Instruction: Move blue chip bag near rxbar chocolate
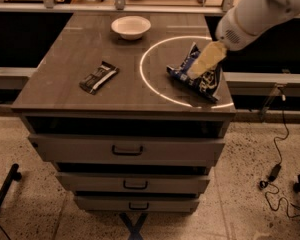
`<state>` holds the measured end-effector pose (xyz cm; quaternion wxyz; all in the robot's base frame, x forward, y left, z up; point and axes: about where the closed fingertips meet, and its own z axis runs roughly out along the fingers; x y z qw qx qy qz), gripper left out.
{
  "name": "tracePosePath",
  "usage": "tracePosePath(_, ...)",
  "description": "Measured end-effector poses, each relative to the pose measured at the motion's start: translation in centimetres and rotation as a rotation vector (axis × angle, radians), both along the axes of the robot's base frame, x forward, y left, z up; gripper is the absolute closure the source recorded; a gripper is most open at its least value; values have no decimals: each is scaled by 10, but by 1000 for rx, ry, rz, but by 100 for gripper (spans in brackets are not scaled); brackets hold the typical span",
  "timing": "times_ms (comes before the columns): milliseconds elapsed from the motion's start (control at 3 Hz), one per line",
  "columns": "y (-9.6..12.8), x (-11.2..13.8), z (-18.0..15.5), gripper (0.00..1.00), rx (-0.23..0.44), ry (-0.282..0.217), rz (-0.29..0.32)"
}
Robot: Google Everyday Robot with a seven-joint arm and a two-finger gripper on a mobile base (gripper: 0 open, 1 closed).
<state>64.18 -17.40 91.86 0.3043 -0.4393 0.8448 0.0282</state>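
Observation:
The blue chip bag point(206, 80) is a crinkled dark-blue foil bag lying on the right part of the table top, inside a bright ring of light. The rxbar chocolate point(98, 77) is a small dark bar with a white stripe, lying on the left part of the table top, well apart from the bag. My gripper point(202, 64) reaches in from the upper right on a white arm. Its yellowish tip is over the middle of the bag and covers part of it.
A white bowl point(131, 26) stands at the back of the table. The table point(55, 91) has three drawers with dark handles below its top. A shelf rail runs behind it. A cable point(276, 149) lies on the speckled floor at the right.

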Motion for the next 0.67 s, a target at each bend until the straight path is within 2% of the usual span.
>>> tracePosePath(333, 4, 3, -7, 14, 9, 13, 6)
tracePosePath(667, 5, 4, -9, 38, 9, 15, 8)
